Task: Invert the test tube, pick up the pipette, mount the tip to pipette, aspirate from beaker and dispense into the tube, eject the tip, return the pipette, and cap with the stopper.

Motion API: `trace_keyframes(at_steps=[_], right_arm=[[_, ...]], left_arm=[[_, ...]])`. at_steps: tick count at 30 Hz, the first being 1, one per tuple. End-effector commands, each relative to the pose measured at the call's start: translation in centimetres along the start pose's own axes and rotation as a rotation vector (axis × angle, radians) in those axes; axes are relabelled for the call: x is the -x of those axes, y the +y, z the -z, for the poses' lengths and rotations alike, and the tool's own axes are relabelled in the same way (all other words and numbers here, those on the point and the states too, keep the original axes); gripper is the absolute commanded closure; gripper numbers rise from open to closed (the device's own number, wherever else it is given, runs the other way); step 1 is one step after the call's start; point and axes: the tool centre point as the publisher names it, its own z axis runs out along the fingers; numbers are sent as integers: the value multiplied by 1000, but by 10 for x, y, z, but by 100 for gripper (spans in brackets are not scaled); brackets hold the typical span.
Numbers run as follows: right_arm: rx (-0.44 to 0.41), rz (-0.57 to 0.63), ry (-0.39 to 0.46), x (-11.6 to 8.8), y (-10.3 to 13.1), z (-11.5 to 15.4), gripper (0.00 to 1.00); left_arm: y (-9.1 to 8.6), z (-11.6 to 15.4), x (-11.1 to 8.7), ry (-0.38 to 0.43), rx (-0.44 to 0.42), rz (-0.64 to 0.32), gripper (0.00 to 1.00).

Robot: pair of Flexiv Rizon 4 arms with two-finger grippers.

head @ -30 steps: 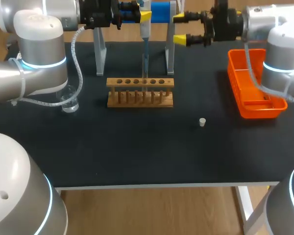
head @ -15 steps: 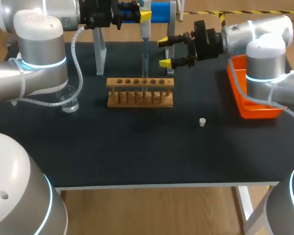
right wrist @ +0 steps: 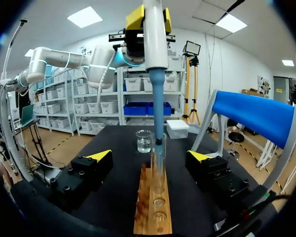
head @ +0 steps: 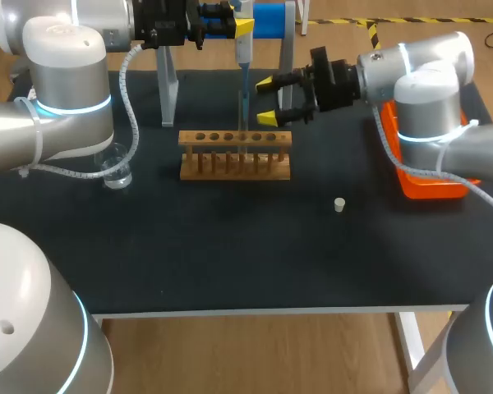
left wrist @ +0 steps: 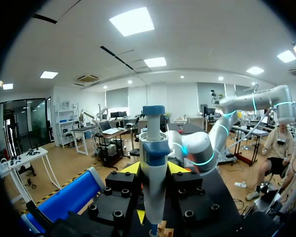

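The pipette (head: pixel 241 51) hangs upright over the wooden rack (head: pixel 234 156), and my left gripper (head: pixel 240 26) is shut on its white body. Its blue lower end (right wrist: pixel 159 113) dips into the mouth of the clear test tube (right wrist: pixel 159 170), which stands upright in the rack (right wrist: pixel 153 217). In the left wrist view the pipette (left wrist: pixel 153 168) fills the gap between my left gripper (left wrist: pixel 153 169) tips. My right gripper (head: pixel 268 100) is open just right of the tube (head: pixel 243 115). In its own view my right gripper (right wrist: pixel 150 157) lines up with the tube without touching it. A small white stopper (head: pixel 339 204) lies on the mat.
A glass beaker (head: pixel 115 170) stands left of the rack, under my left arm; it shows beyond the rack as the beaker (right wrist: pixel 143 140). The pipette stand (head: pixel 268 20) with its blue top is at the back. An orange tray (head: pixel 428 182) sits at the right.
My right arm has moved down and a little toward the rack, its open fingers now just right of the tube. The left arm and pipette have not moved.
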Motion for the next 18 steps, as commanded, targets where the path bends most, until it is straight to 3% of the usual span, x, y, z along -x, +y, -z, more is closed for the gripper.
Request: trace_keyframes(at_steps=[1,10,18], right_arm=[[-18,-6,11,8,-3,-11,0],[-137,34,-6,15,-10,-26,0],[-160,55,-20,18,-12,-32,0]], left_arm=[[0,0,-1,-5,0,0,100],[0,0,-1,-5,0,0,100],[0,0,-1,-5,0,0,100]])
